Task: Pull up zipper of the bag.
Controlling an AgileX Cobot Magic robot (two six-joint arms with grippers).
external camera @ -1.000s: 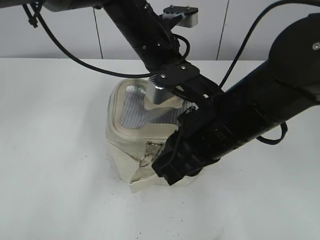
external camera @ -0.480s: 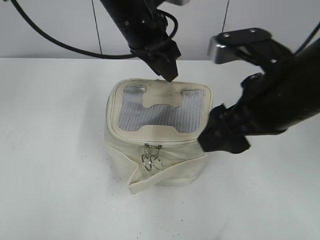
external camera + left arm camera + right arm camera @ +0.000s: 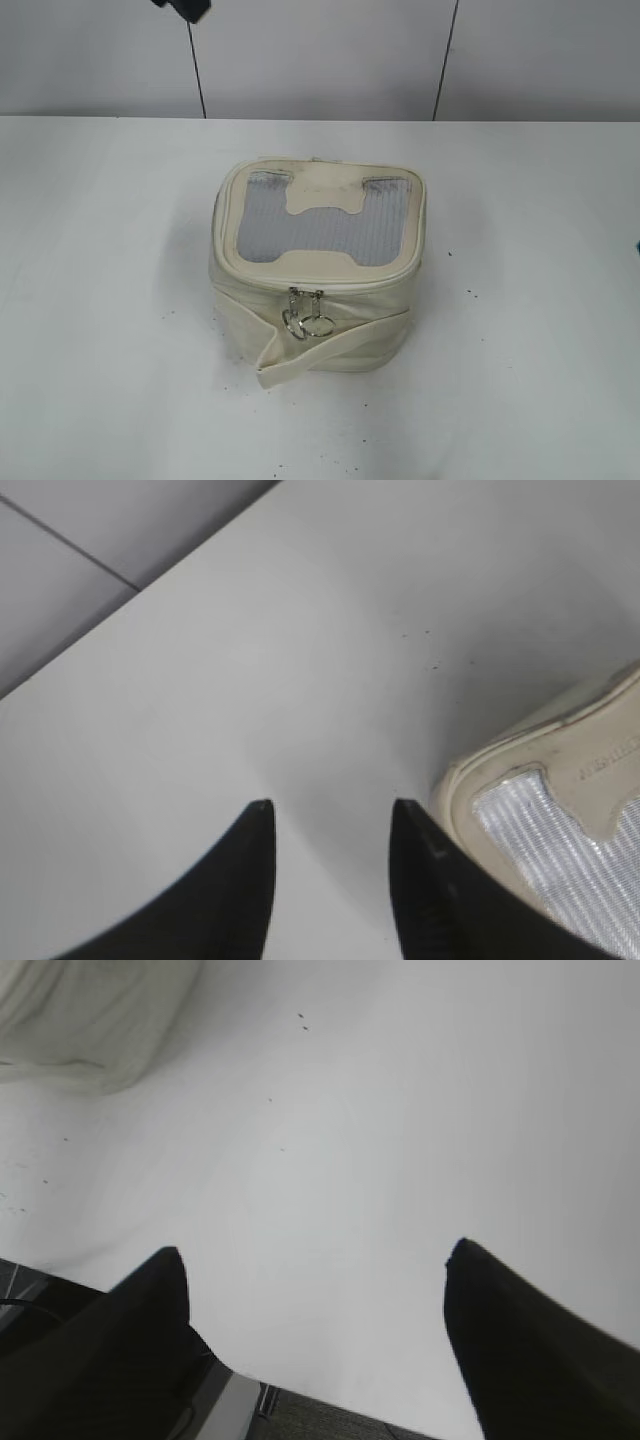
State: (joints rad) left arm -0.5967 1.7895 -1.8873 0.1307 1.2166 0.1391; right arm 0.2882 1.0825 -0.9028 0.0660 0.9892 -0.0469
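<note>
I see a white table point(image 3: 110, 300) filling most of my exterior view, matte and evenly lit, with soft shadows and no hard glare. Small dark specks point(image 3: 470, 293) dot its surface in places. Behind its far edge stands a pale grey wall point(image 3: 320, 60), split by 2 thin dark vertical seams point(image 3: 445, 60) into 3 panels. From my left wrist view the tabletop point(image 3: 300, 630) meets that grey panelling point(image 3: 60, 590) along a slanted edge, with 1 dark seam crossing it. My right wrist view shows more white surface point(image 3: 400, 1110) and, at the bottom, its near edge with a dim grey floor point(image 3: 330, 1422) below.
</note>
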